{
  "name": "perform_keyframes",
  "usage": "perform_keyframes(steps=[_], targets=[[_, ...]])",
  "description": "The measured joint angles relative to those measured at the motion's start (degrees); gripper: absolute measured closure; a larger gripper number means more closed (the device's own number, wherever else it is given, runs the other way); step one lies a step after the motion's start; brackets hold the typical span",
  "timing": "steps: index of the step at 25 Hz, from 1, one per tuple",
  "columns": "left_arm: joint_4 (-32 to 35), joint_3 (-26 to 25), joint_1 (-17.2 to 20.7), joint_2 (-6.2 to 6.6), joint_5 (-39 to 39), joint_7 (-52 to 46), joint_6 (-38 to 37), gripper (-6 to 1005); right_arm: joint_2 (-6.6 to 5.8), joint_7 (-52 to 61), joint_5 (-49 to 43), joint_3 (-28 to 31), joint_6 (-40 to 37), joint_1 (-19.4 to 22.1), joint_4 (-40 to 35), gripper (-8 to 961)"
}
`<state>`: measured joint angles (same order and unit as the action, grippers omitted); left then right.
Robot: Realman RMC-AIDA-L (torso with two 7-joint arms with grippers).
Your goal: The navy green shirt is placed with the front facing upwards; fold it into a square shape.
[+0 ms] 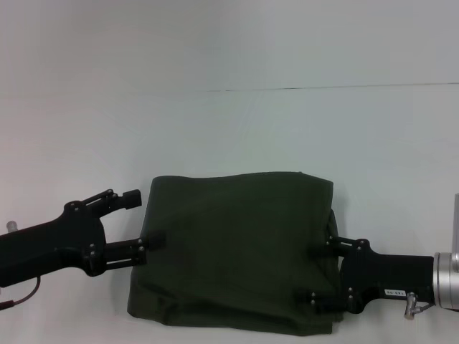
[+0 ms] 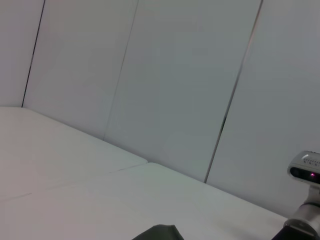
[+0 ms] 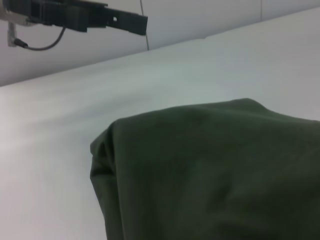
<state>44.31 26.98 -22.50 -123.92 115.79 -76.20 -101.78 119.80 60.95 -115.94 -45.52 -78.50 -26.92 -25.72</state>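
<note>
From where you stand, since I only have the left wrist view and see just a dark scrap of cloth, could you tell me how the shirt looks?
Observer: The shirt lies folded into a rough rectangle on the white table; no lettering shows.
Operator: Thank you. Where is my left gripper?
Observer: The left gripper is open at the shirt's left edge, one finger above the cloth.
Operator: And the right one, please?
Observer: The right gripper is open at the shirt's right edge, its fingers against the cloth.
</note>
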Motion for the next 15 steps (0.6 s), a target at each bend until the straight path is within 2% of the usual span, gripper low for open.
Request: perform_keyframes(steps=[4, 11, 15], targets=[[-0.01, -0.10, 0.00, 0.00, -0.19, 0.00, -0.04, 118, -0.01, -0.03, 0.01, -0.74, 0.05, 0.19, -0.26, 38], [-0.02, -0.34, 0.00, 0.00, -0.63, 0.00, -0.62, 121, 0.02, -1.86, 5.68, 1.66, -6.26, 0.16, -3.06, 38], [-0.02, -0.36, 0.01, 0.00, -1.04, 0.00, -0.62, 123, 0.36, -4.32, 9.56, 1.20, -2.16, -2.82, -1.35, 38]])
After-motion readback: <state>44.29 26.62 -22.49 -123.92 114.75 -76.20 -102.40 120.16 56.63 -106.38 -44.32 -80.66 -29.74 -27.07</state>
